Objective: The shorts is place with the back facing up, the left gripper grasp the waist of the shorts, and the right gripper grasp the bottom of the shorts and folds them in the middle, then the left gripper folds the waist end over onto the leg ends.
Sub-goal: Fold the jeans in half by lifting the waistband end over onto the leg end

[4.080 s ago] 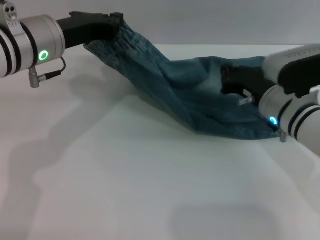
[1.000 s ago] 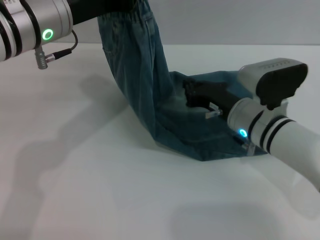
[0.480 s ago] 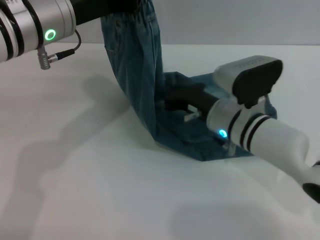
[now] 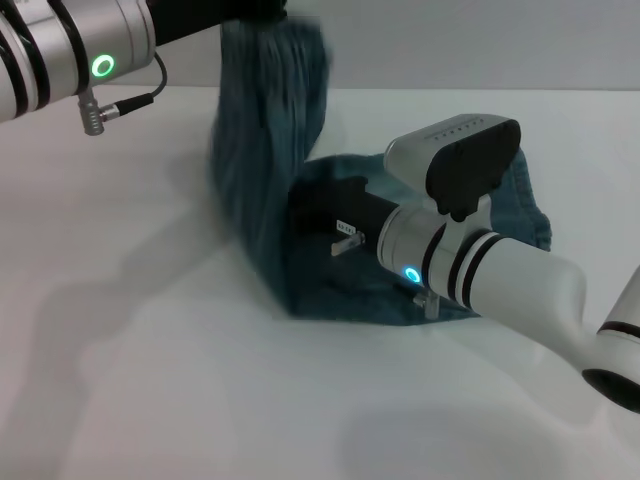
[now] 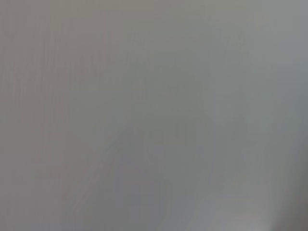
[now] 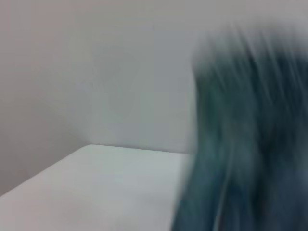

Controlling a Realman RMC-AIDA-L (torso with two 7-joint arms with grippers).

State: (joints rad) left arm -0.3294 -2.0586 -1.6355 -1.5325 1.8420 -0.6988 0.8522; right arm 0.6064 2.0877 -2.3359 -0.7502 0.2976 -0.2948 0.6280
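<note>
The faded blue denim shorts (image 4: 262, 170) hang from my left gripper (image 4: 252, 10) at the top edge of the head view. That gripper is shut on the waist of the shorts, which is mostly cut off above the picture. The cloth drops to a fold on the table (image 4: 295, 300), and the rest lies flat toward the right (image 4: 520, 200). My right gripper (image 4: 312, 208) reaches in low from the right, its black jaws sunk into the denim near that fold and shut on it. The right wrist view shows blurred denim (image 6: 240, 139). The leg hems are hidden.
The shorts lie on a white table (image 4: 150, 380) backed by a pale wall. My right arm's thick white forearm (image 4: 500, 280) lies across the flat part of the shorts. The left wrist view is plain grey.
My right gripper has swept left along the table, and the shorts' lower part and fold slid left with it. The left gripper stays high and the hanging cloth swings.
</note>
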